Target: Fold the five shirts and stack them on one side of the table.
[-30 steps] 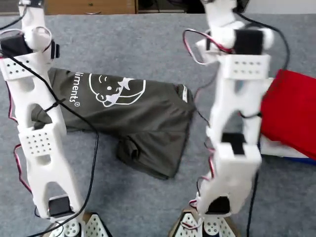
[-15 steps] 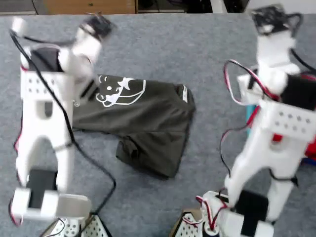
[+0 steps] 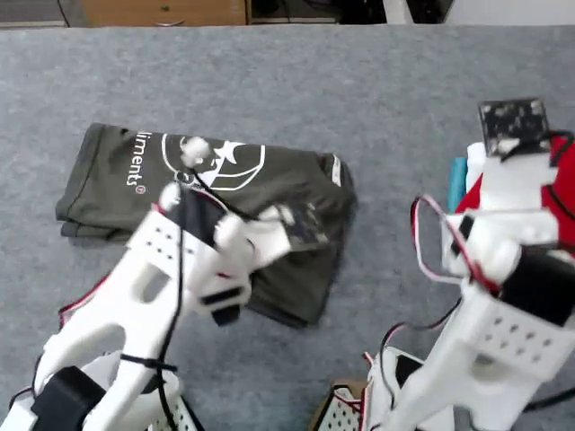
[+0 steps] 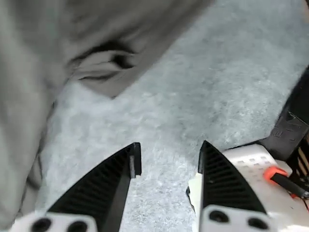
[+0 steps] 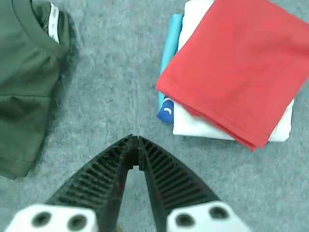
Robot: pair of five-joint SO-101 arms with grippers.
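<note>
— Where is the olive shirt (image 3: 287, 184)?
— Left of centre in the high view, on the grey table (image 3: 377, 90). It is partly folded, print side up, with one sleeve poking toward the lower edge.
— And the folded ones?
— They are piled at the right edge. The red shirt (image 5: 236, 67) is on top, the white shirt (image 5: 203, 129) is under it, and the teal shirt (image 5: 170, 48) and blue shirt (image 5: 166, 112) peek out beneath.
— The grippers?
— The left gripper (image 4: 169, 151) has its jaws apart and empty, above bare table just beside the olive sleeve. The right gripper (image 5: 136, 141) has its jaws pressed together, holding nothing, over the table between the olive shirt and the pile.
</note>
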